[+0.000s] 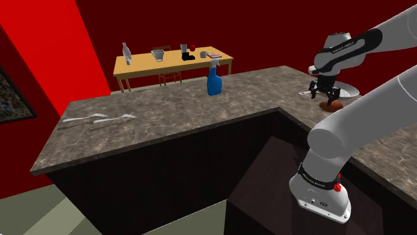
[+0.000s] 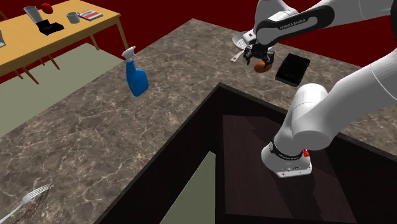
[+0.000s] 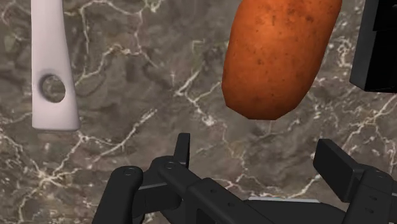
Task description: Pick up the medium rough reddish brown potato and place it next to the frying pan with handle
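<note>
Closest to the lens is the claw [image 3: 254,149], black fingers spread wide with nothing between them. It's released, hanging over the marbled surface [image 3: 159,89]. Just ahead of it lies the potato [image 3: 280,54]: reddish brown, speckled skin, flat on the surface, its rounded end pointing back toward the gap in the fingers. That reads to me as a line-up for the grasp; the pick itself is not yet made.

Over to the second exterior view. From the potato, a flat black tray [image 2: 292,69] sits just beside it at three o'clock. The frying pan [image 2: 244,39] is at eleven o'clock, its pale handle [image 2: 236,58] reaching out at about ten. So the potato lies hemmed between handle and tray, a tight lane, which would explain coming straight down rather than in from the side.

Farther out, a blue spray bottle [image 2: 136,79] stands at nine o'clock, well apart, and a fork [image 2: 35,194] lies way off at eight o'clock, near the surface's edge.

Now the hard parts. The arm covers much of the pan's bowl. The wrist view cuts off the potato's far end and most of the tray, and what that tray really is, I can't tell.
</note>
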Controlling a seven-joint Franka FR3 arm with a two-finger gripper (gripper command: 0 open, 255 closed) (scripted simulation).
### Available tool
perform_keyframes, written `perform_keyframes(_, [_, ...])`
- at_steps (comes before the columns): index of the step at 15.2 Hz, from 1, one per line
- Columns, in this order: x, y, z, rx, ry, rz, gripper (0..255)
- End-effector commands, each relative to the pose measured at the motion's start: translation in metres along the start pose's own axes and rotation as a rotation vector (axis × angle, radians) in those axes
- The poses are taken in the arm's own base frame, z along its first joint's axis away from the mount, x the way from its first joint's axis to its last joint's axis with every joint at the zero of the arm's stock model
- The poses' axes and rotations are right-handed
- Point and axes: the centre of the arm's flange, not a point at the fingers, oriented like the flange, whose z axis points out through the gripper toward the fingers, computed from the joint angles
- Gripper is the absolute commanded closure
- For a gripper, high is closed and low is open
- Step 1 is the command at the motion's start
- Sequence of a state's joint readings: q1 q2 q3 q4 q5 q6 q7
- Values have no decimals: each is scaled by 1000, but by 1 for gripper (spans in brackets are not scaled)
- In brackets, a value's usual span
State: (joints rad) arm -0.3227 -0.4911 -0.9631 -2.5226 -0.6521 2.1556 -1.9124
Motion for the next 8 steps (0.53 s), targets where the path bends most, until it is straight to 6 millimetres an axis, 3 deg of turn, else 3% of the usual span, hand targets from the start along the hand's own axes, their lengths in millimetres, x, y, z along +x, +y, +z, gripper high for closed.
perform_keyframes(1, [0,0,-22,2,1,0,0])
perform_keyframes(2, [0,0,-32,2,1,0,0])
perform_keyframes(8, [0,0,-32,2,1,0,0])
